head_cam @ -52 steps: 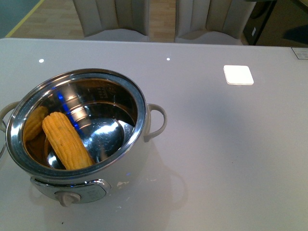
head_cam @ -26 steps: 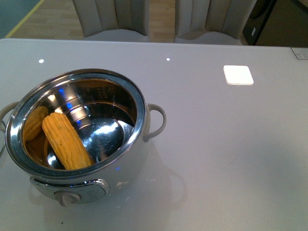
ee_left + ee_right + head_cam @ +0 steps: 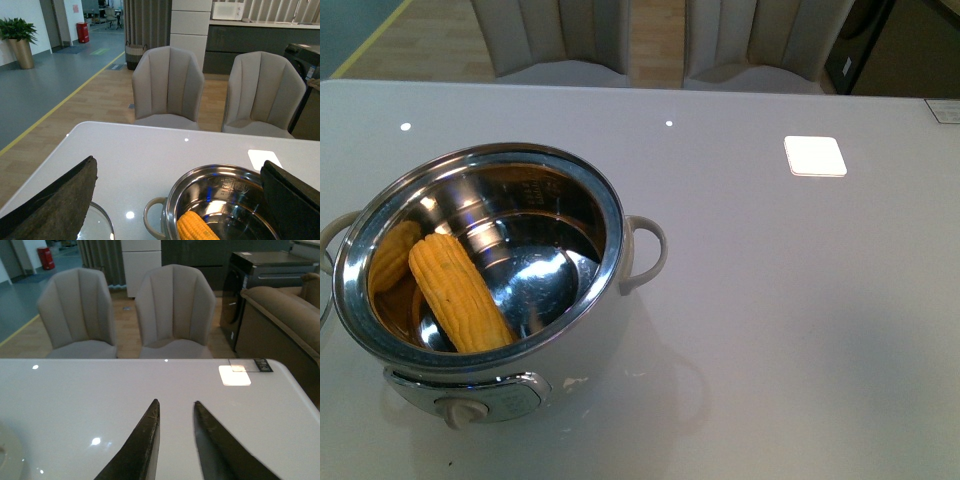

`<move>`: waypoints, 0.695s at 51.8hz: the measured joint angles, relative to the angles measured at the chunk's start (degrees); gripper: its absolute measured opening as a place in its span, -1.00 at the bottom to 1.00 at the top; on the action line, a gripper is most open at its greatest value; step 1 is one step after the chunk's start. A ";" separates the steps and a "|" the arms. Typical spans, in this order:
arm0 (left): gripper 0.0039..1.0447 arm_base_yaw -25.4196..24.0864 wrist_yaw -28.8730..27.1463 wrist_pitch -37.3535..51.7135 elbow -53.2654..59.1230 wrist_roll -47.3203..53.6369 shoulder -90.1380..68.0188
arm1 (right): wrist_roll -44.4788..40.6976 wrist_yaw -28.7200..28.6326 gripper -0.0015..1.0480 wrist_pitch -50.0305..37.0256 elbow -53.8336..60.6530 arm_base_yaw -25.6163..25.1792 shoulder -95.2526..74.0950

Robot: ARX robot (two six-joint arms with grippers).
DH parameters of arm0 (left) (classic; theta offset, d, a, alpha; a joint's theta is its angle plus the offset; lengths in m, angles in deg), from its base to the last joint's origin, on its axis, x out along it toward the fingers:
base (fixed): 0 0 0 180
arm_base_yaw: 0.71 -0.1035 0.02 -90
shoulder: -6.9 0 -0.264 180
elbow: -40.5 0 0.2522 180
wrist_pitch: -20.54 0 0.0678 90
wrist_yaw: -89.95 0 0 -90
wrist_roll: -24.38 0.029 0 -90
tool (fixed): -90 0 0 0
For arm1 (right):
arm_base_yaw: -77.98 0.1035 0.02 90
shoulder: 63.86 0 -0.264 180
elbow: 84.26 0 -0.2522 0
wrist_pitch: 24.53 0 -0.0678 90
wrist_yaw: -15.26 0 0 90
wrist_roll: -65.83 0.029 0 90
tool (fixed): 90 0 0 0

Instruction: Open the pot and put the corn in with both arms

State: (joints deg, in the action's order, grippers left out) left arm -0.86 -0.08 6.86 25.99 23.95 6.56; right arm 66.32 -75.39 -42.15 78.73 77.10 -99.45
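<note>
The white pot [image 3: 595, 330] stands open at the front left of the white table, its steel rim [image 3: 610, 215] bare and no lid on it. The yellow corn [image 3: 458, 292] lies inside against the near wall, with its reflection on the steel beside it. Neither arm shows in the front view. In the left wrist view my left gripper [image 3: 177, 200] is open, its fingers wide apart above the pot [image 3: 200, 185] and the corn [image 3: 197, 227]. In the right wrist view my right gripper [image 3: 176, 405] is nearly shut and empty over bare table.
A glass lid [image 3: 97, 225] lies on the table beside the pot in the left wrist view. A white square pad [image 3: 815, 155] lies at the back right. Two beige chairs [image 3: 560, 40] stand behind the table's far edge.
My right gripper has moved out of the front view's top right corner; the blue reflections inside the pot shift and fade.
</note>
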 joint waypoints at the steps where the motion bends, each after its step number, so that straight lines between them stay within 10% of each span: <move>1: 0.87 0.00 0.02 0.00 0.00 0.00 0.00 | -0.11 0.00 -0.69 0.63 0.22 0.44 0.94; 5: 0.87 0.00 0.02 0.00 0.00 0.00 0.00 | -0.26 0.66 -0.96 2.67 0.76 0.57 3.96; 36: 0.87 0.00 0.00 0.00 0.00 0.00 0.00 | -0.31 0.66 -0.96 14.36 2.23 0.68 18.62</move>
State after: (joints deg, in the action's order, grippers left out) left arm -0.86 -0.08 6.86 25.99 23.95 6.56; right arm 66.01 -74.73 -27.79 80.96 77.78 -80.83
